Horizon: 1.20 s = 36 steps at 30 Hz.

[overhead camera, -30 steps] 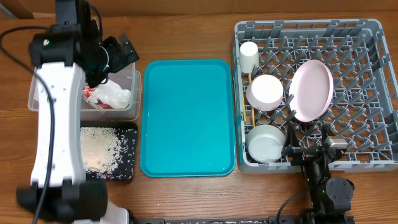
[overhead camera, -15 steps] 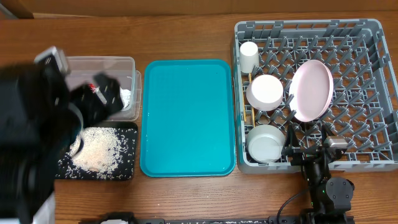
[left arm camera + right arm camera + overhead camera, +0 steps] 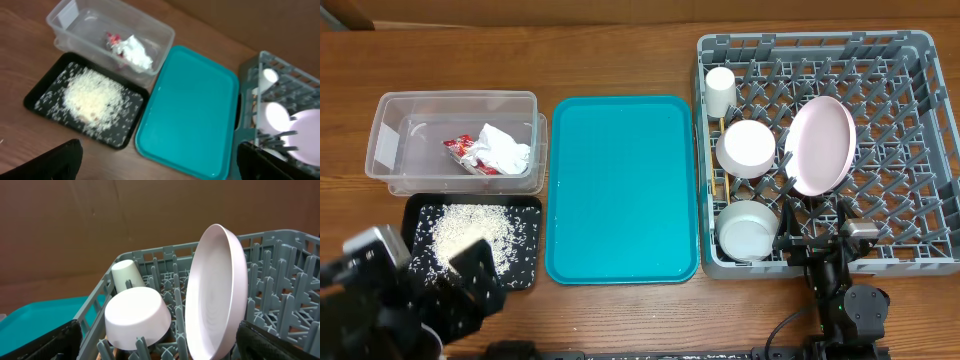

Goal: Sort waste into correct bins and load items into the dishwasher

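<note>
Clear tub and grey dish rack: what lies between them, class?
The teal tray lies between the clear tub and the dish rack, as the overhead view shows.

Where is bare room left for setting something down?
The teal tray, between clear tub, black tray and rack, is bare; so is the rack's right half. Crowded: rack's left side with cup, bowls and plate.

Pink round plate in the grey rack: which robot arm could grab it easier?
Probably right. The right gripper, open, sits at the grey plastic peg rack, near the round whitish-pink plate. The left gripper is far over by the shallow black tray.
</note>
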Available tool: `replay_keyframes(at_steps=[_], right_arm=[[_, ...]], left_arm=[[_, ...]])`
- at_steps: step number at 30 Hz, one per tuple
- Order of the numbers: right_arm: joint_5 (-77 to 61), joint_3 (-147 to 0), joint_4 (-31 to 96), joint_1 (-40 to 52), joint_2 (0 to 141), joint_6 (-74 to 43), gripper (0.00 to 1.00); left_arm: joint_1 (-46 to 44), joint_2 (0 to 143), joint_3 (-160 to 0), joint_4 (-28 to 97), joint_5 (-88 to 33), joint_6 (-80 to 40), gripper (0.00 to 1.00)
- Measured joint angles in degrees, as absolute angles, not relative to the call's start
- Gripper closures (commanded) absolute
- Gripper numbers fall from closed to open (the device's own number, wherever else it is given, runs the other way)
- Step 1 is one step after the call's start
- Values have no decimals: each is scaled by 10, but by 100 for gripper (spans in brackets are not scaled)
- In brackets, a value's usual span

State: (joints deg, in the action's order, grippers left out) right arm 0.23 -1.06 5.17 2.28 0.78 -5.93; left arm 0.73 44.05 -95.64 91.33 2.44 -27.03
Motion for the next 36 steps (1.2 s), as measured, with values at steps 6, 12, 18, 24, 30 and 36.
replay_keyframes(at_steps=[6,12,18,24,30,36], right_arm=[[2,-11,52,23,8,-60,0],[2,-11,52,23,7,-60,0],[2,-11,51,23,7,-60,0],[2,-11,52,23,7,-59,0],[2,-11,51,23,7,-60,0],[2,-11,52,23,7,-59,0]], left_arm=[[9,357,-806,844,40,-270,0],[12,262,-612,703,34,-270,0],[12,177,-419,496,-4,-270,0],[12,111,-250,259,-20,-271,0],[23,63,-132,71,-22,-270,0],[27,25,-64,-11,-19,-270,0]])
